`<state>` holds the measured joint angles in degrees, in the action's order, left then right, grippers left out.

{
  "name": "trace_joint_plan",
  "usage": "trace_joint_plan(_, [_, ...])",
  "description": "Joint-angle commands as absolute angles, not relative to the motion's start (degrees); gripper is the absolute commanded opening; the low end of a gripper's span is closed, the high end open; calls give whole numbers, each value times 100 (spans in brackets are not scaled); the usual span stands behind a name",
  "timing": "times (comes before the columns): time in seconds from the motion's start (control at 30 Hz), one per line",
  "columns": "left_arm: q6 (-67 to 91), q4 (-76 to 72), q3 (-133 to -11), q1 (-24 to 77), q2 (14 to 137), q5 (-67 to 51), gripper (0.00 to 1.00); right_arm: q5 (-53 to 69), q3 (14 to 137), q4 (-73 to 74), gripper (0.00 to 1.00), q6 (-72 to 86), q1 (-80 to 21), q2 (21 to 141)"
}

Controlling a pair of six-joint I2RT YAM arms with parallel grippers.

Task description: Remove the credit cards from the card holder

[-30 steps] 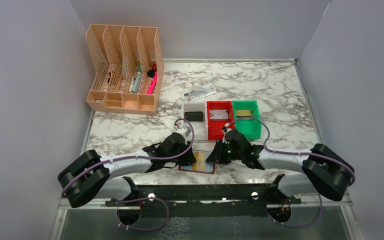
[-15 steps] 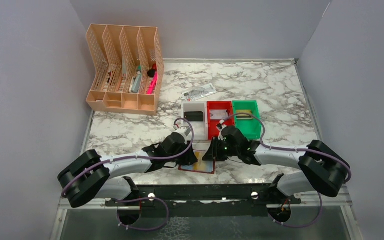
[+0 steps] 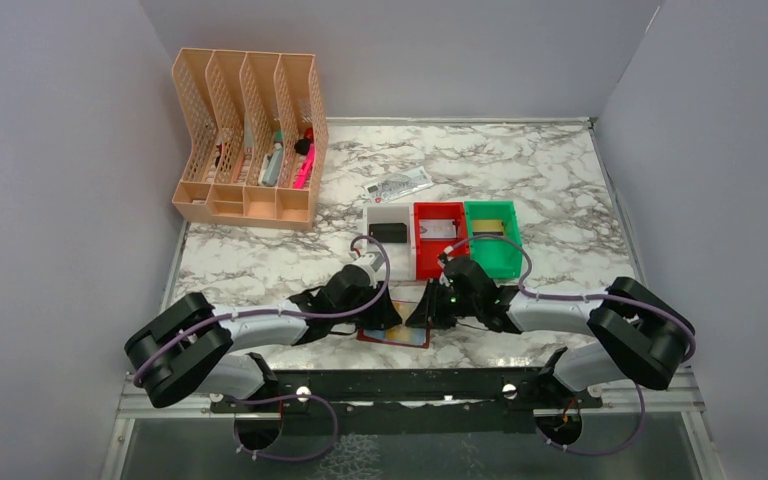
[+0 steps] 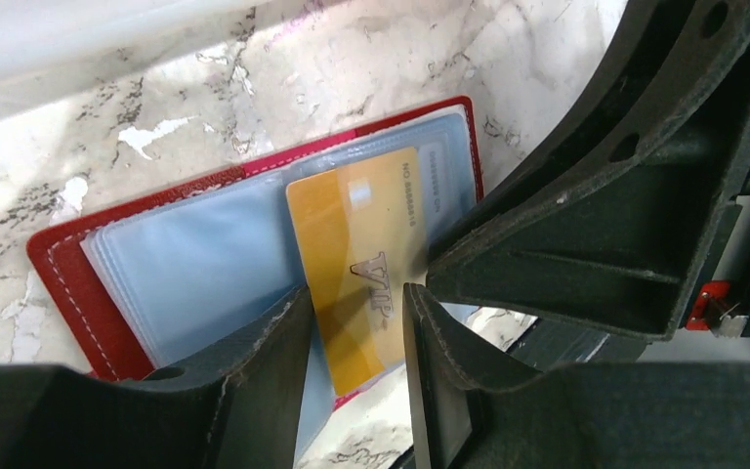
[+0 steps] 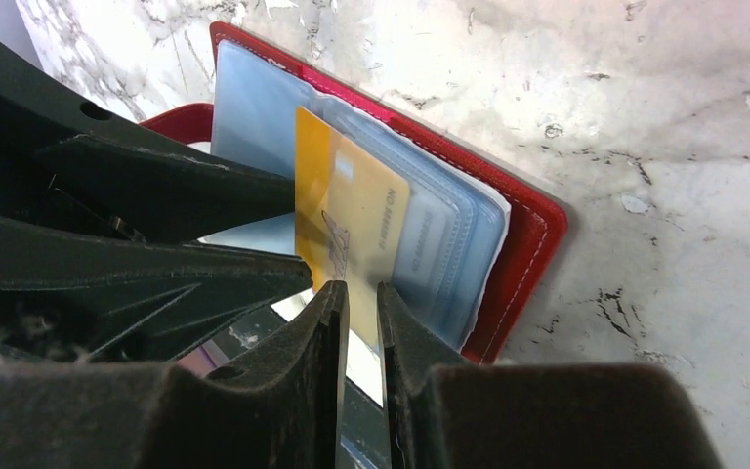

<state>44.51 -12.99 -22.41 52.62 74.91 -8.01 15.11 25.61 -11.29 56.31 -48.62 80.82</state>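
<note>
The holder [image 4: 68, 283] is seen lying open on the marble worktop [image 3: 560, 200], near its front edge and between the two tools. Bluish clear sleeves are exposed inside it. A gold card [image 4: 356, 234] marked VIP is seen partly out of the sleeves, skewed across them toward the holder's edge. The left tool [image 4: 356, 298] is open, with one finger placed on each side of the card's lower end and no clamping to be seen. The right tool [image 5: 361, 293] is narrowly parted, its tips set at the card's other corner, and nothing is seen pinched between them. Behind the holder a white bin [image 3: 372, 215], a red bin [image 3: 420, 255] and a green bin [image 3: 508, 262] are lined up side by side.
</note>
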Motion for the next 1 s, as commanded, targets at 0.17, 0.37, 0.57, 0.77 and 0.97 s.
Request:
trace_joint_plan(0.17, [4870,-1661,-1790,5291,7873,-889,38,1047,2302,-601,22,5862,-4852,8363])
trace_joint_plan(0.37, [5000,-1642,-1728,5294,7757,-715,29,1003,2331,-581,21,5862,-4852,8369])
trace_joint_plan(0.57, [5073,-1721,-1660,5283,7478,-736,17,1056,2325,-660,21,5870,-4852,8441])
trace_joint_plan(0.77, [4983,-1961,-1693,5244,7225,-1159,16,1214,2263,-949,21,5942,-4852,8537])
trace_joint_plan(0.97, [5027,-2110,-1711,5198,7339,-1444,16,1336,2253,-1129,21,6018,-4851,8686])
